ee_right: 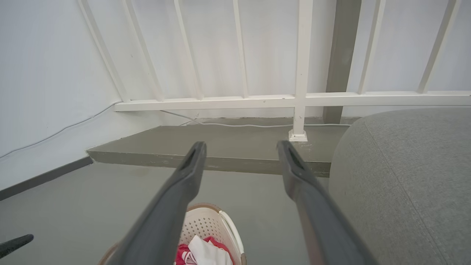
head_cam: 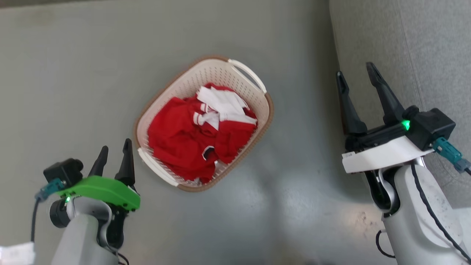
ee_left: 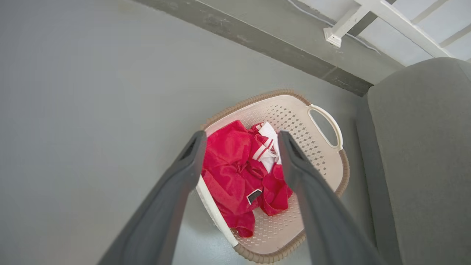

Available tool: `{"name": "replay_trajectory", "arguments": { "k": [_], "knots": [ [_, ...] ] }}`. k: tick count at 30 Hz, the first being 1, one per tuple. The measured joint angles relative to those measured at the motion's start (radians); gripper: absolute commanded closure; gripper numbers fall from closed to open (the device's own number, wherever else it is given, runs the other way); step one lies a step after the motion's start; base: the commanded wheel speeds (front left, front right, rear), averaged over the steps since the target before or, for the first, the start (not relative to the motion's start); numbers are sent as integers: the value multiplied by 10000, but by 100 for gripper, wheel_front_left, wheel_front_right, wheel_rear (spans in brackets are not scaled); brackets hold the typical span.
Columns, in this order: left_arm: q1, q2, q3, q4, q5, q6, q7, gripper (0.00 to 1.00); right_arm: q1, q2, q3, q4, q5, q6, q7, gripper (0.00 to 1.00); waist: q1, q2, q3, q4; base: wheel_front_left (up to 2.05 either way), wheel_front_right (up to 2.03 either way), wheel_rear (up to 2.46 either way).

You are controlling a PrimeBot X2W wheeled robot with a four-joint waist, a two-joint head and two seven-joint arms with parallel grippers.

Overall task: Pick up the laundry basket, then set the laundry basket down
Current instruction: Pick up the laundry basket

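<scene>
Left claw (head_cam: 116,144), right claw (head_cam: 354,69) gape flanking laundry basket (head_cam: 220,73); right wrist view adds railing (ee_right: 235,98).

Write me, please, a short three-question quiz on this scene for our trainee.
1. True or false: the left tool is gripping a handle of the laundry basket.
2. What lies in the basket? A) red and white clothes B) blue towels C) nothing
3. Fill in: the left tool and the right tool both stand ____.
Key: 1 false; 2 A; 3 open.
</scene>
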Motion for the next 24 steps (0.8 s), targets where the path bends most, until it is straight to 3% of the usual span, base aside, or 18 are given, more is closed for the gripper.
{"name": "replay_trajectory", "arguments": {
  "k": [24],
  "knots": [
    [-2301, 477, 405, 3162, -2213, 0, 2280, 0, -1173, 58, 399, -186, -117, 88, 0, 0, 0, 0, 2302, -955, 0, 0, 0]
  ]
}}
